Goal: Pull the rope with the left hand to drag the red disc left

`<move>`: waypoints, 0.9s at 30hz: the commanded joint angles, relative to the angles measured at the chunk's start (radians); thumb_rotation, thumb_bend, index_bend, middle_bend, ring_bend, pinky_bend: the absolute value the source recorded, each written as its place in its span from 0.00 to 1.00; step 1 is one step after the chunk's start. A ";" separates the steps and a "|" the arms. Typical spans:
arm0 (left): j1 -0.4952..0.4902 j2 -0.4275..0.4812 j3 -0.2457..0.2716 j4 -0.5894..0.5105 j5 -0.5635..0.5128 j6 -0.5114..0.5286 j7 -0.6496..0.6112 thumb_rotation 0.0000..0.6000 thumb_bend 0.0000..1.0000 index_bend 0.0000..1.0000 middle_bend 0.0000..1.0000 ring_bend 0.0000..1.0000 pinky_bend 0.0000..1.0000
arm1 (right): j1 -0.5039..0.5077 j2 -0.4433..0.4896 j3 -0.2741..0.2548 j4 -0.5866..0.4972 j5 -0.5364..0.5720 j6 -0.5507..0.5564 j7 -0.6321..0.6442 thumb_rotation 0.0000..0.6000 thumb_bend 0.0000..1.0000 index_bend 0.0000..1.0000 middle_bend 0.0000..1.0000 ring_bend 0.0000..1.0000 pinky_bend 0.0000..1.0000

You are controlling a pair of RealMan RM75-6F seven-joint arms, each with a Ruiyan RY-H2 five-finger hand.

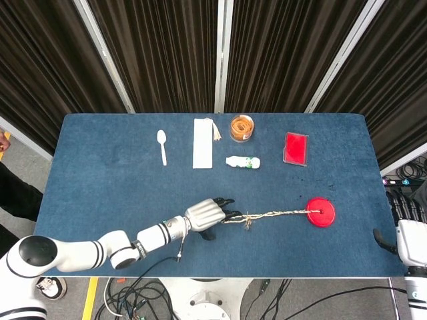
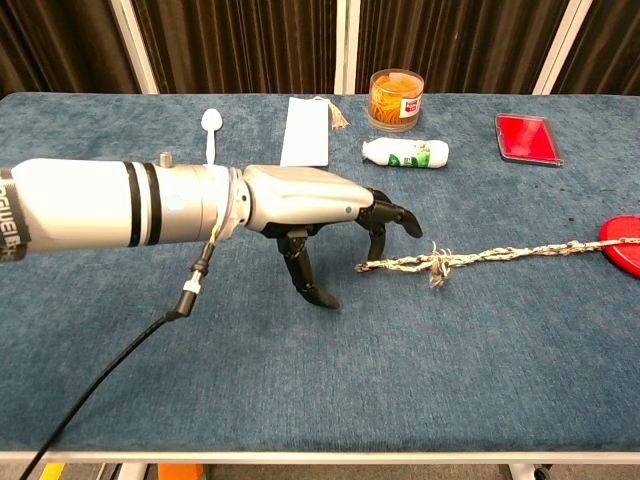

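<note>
The red disc [image 1: 321,212] lies flat on the blue table [image 1: 100,167] at the right, and only its edge shows in the chest view [image 2: 625,240]. A braided rope [image 1: 280,215] with a knot [image 2: 437,268] runs left from the disc, nearly straight. My left hand [image 1: 209,215] arches over the rope's free end [image 2: 364,266]. Its fingers [image 2: 392,214] are spread and curved down, and one fingertip touches the rope just right of that end. The thumb [image 2: 312,285] stands on the cloth apart from the rope. My right hand [image 1: 402,207] hangs off the table's right edge, holding nothing.
Along the far side lie a white spoon [image 1: 162,145], a white flat strip [image 1: 203,143], a jar of orange contents [image 1: 241,128], a small white bottle on its side [image 1: 243,162] and a red flat case [image 1: 296,148]. A black cable [image 2: 120,360] trails from my left wrist.
</note>
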 commanded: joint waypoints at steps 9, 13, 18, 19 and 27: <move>-0.005 -0.002 0.011 -0.001 -0.009 -0.012 -0.022 1.00 0.29 0.15 0.44 0.01 0.14 | 0.000 -0.003 0.001 0.006 0.006 -0.007 0.003 1.00 0.22 0.00 0.05 0.00 0.00; -0.004 0.002 0.015 -0.007 -0.019 -0.020 -0.019 1.00 0.31 0.18 0.53 0.07 0.14 | 0.001 -0.003 0.002 0.008 0.007 -0.007 0.005 1.00 0.22 0.00 0.05 0.00 0.00; 0.002 0.018 0.020 -0.024 -0.032 -0.024 -0.002 1.00 0.31 0.23 0.67 0.25 0.17 | 0.001 -0.004 0.002 0.010 0.008 -0.011 0.006 1.00 0.22 0.00 0.05 0.00 0.00; 0.005 0.021 0.020 -0.027 -0.036 -0.022 0.003 1.00 0.31 0.25 0.71 0.30 0.19 | 0.002 -0.004 0.002 0.010 0.008 -0.011 0.007 1.00 0.22 0.00 0.05 0.00 0.00; 0.056 0.095 0.025 -0.045 -0.047 0.063 0.136 1.00 0.34 0.66 0.85 0.61 0.54 | 0.002 -0.006 0.003 0.013 0.006 -0.011 0.009 1.00 0.23 0.00 0.05 0.00 0.00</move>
